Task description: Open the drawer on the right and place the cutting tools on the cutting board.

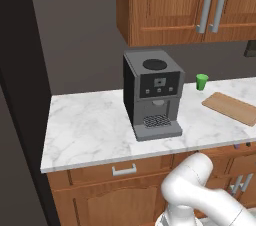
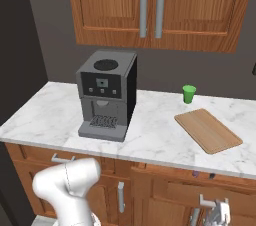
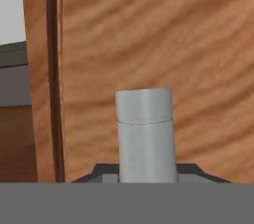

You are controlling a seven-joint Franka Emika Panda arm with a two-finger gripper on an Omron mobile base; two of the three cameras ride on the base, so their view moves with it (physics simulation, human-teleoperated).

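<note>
The right drawer (image 2: 200, 190) stands pulled out a crack under the counter edge. In the gap I see the purple end of a cutting tool (image 2: 195, 173) and a small dark piece (image 2: 212, 175) beside it; the same tool (image 1: 236, 146) peeks out in the left base view. My gripper (image 2: 217, 212) is low at the drawer's front. In the hand view the grey handle (image 3: 145, 134) sits between my gripper's (image 3: 145, 171) dark tips, against the wood front (image 3: 198, 69). The cutting board (image 2: 207, 130) (image 1: 232, 106) lies bare on the marble counter, right of the machine.
A grey coffee machine (image 2: 106, 95) stands mid-counter, with a small green cup (image 2: 189, 93) behind the board. Upper cabinet doors with long grey handles (image 2: 151, 5) hang above. A second drawer (image 1: 124, 170) is closed at the left. My white arm (image 1: 200, 190) crosses in front of the lower cabinets.
</note>
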